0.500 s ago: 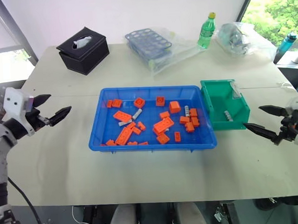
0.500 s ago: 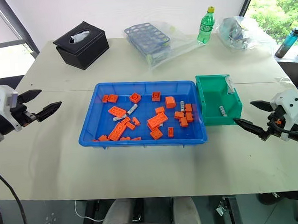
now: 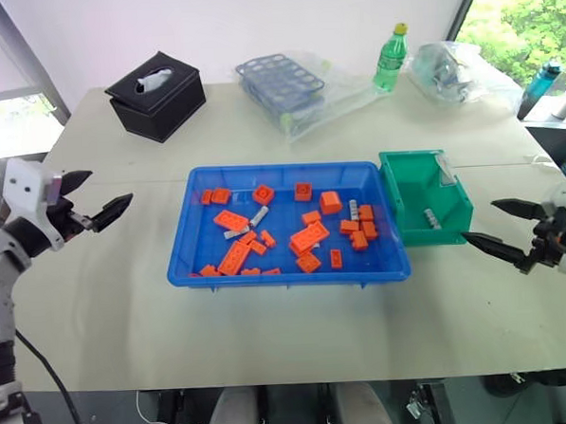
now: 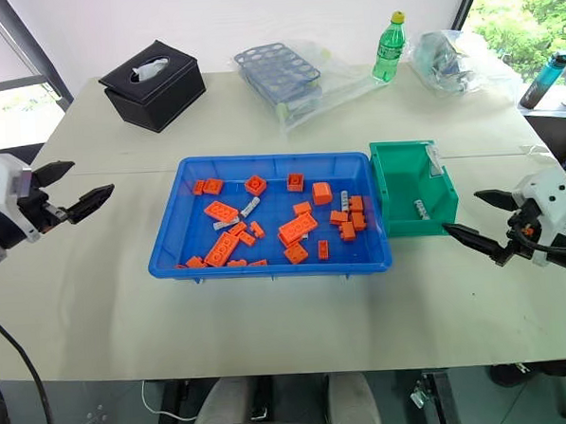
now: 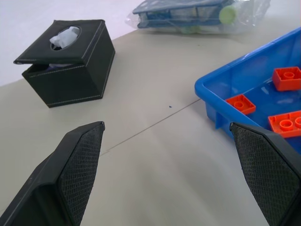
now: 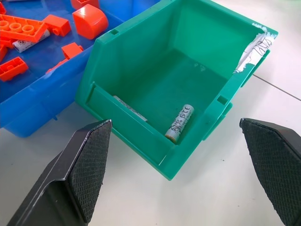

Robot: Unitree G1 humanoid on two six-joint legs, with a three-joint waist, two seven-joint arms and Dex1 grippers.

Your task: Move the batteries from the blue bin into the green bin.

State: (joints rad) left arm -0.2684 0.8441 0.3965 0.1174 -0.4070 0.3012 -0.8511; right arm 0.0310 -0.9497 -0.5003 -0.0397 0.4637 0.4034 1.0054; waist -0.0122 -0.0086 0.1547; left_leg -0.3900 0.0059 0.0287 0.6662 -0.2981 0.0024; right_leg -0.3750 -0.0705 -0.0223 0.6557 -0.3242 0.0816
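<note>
**Both claws spread and empty, either side of the bins**

My right claw [image 3: 505,227] hangs released above the pale, matte worktop [image 3: 127,306], its two black fingers tapering to points, the inner pads [image 6: 91,162] cross-hatched like fine mesh. Nothing sits between them. Just beyond its tips stands the green bin [image 6: 174,89]: hard, glossy plastic, roughly square and deep, with a notched front lip and a torn white label on one edge. One of the batteries [image 6: 179,123], a small silver-grey cylinder with printed lettering, lies on its floor, near the front wall, apart from my fingers.

My left claw [image 4: 73,185] is likewise released and empty, out over bare worktop, well apart from the blue bin [image 3: 185,241], which lies to its right.

That blue bin is a wide, shallow, bright tray with a rolled rim, touching or almost touching the green bin's side. Inside lie scattered orange bricks [image 3: 310,236], studded and blocky, and among them a few more silver-grey batteries: one near the centre-left [image 3: 259,216], one near the right end [image 3: 355,208].

Farther off sit a black stitched tissue box [image 3: 156,93], a dark-blue tube rack [image 3: 281,76] in a crinkled clear bag, a green bottle [image 3: 392,60] with a yellow cap, and another clear bag [image 3: 456,70].
</note>
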